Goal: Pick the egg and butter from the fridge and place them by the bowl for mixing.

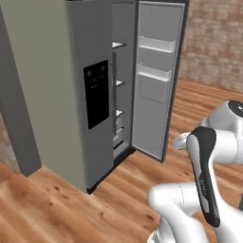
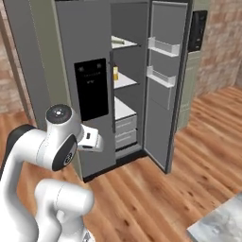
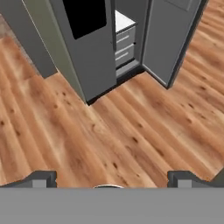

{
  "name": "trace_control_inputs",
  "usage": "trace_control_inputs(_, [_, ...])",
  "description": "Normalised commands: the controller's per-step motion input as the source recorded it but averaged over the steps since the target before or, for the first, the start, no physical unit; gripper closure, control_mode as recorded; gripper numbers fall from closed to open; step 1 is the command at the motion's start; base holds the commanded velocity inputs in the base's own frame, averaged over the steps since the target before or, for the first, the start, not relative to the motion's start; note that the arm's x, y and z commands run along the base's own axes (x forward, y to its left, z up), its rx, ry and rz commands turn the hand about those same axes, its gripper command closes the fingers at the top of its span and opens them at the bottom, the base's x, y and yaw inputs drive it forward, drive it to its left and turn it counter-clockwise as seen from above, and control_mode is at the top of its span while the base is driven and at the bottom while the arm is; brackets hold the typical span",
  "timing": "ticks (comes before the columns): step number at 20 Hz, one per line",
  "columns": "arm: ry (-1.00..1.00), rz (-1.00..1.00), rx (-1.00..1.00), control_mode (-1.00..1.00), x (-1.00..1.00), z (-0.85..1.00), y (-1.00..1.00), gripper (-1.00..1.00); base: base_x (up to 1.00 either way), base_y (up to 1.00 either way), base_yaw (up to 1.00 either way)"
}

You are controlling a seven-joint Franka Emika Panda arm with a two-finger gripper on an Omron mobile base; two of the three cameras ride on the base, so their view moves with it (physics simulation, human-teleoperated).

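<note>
- Fridge [image 2: 90, 90] door [image 2: 163, 85] stands open; gripper [image 3: 112, 179], jaws spread and empty, points at the floor [image 3: 109, 135].
- Best approach: raise the hand squarely toward the shelves [image 2: 124, 81].

The tall grey fridge [image 2: 94, 42] with the black dispenser panel is cut off at the top edge in both base views, and the hand view catches just its lower part. Its shut left door hides that half of the interior. On the fridge's white shelves, a small yellow item [image 2: 115, 73] and a pale thing [image 2: 118, 41] above it are too small to identify.
</note>
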Motion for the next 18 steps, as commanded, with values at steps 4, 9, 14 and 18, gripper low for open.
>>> trace_control_inputs(4, [0.00, 0.00, 0.00, 1.00, 0.00, 0.00, 0.00, -1.00, 0.83, -0.03, 0.25])
trace_control_inputs(9, [0.00, 0.00, 0.00, 1.00, 0.00, 0.00, 0.00, -1.00, 0.75, -0.09, 0.37])
trace_control_inputs(14, [0.00, 0.00, 0.00, 1.00, 0.00, 0.00, 0.00, -1.00, 0.63, -0.16, 0.41])
trace_control_inputs(18, [0.00, 0.00, 0.00, 1.00, 0.00, 0.00, 0.00, -1.00, 0.49, -0.32, 0.31])
